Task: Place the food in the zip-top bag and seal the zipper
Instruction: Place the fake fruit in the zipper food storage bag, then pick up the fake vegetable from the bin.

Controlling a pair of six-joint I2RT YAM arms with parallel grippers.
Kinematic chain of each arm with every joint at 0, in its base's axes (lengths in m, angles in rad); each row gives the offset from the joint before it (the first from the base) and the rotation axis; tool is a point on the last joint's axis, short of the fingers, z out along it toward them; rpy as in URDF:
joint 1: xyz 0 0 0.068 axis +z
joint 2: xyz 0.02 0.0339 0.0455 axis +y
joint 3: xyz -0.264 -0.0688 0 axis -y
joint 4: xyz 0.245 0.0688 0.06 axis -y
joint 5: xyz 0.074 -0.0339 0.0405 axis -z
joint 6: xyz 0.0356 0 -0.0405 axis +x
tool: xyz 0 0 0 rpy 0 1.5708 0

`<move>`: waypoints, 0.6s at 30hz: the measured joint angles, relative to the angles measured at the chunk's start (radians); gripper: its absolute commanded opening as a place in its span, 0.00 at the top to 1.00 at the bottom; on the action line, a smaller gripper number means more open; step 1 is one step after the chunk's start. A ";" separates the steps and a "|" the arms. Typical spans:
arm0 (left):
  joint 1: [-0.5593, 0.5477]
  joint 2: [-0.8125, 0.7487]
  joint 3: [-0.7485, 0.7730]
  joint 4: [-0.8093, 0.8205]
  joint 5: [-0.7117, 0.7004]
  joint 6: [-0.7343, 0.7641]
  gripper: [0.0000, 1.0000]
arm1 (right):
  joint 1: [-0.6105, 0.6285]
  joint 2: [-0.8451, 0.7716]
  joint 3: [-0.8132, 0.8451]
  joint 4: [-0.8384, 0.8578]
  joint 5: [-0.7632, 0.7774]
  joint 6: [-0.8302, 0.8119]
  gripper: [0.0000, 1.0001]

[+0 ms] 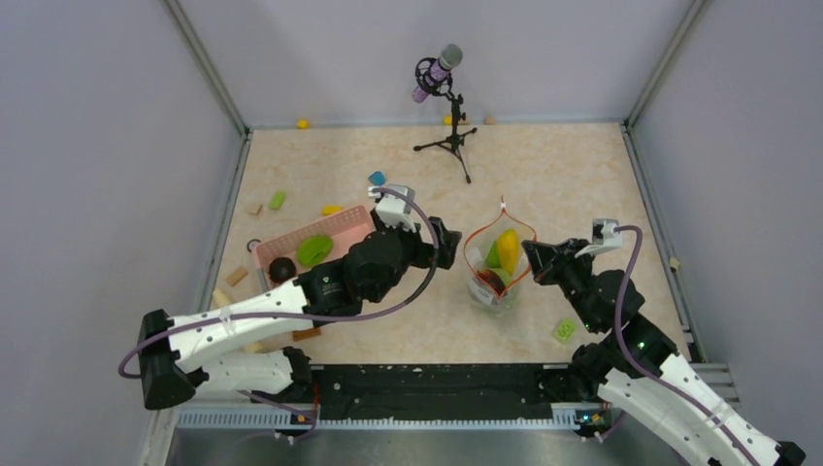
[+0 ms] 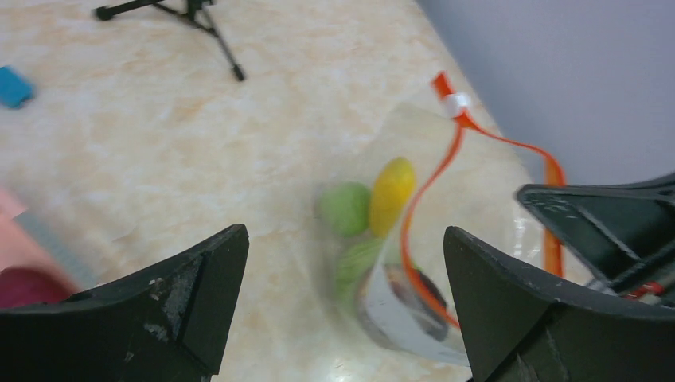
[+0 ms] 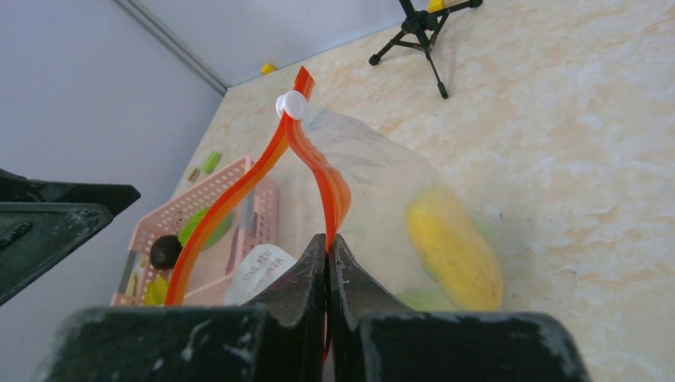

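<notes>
The clear zip-top bag [image 1: 497, 291] stands at mid-table with its mouth wide open. Its orange-red zipper [image 1: 474, 240] forms a loop, with the white slider [image 3: 291, 104] at the far end. My right gripper [image 1: 533, 254] is shut on the zipper's near right side [image 3: 327, 239]. Inside the bag lie food pieces: a yellow one [image 3: 452, 247], a green one [image 2: 345, 208] and a maroon one [image 1: 490, 282]. My left gripper [image 1: 452, 243] hangs open and empty just left of the bag, its fingers [image 2: 199, 278] apart. A green piece [image 1: 313, 250] and a dark brown piece [image 1: 282, 269] lie in the pink basket.
The pink basket [image 1: 340, 225] sits left of the bag, under my left arm. A microphone on a tripod [image 1: 448, 136] stands behind. Small blocks lie about: blue [image 1: 377, 179], green [image 1: 278, 199], tan [image 1: 236, 276], and a green one [image 1: 564, 330] near my right arm.
</notes>
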 measured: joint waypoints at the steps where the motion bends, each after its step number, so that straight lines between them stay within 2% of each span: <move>1: 0.003 -0.018 -0.010 -0.026 -0.031 -0.009 0.03 | 0.000 0.000 0.000 0.000 0.000 0.000 1.00; 6: 0.084 -0.102 -0.077 -0.180 -0.131 -0.094 0.03 | 0.000 0.000 0.000 0.000 0.000 0.000 1.00; 13: 0.355 -0.236 -0.223 -0.308 -0.079 -0.233 0.03 | 0.000 0.000 0.000 0.000 0.000 0.000 1.00; 18: 0.465 -0.294 -0.279 -0.359 -0.041 -0.316 0.03 | 0.000 0.000 0.000 0.000 0.001 0.000 1.00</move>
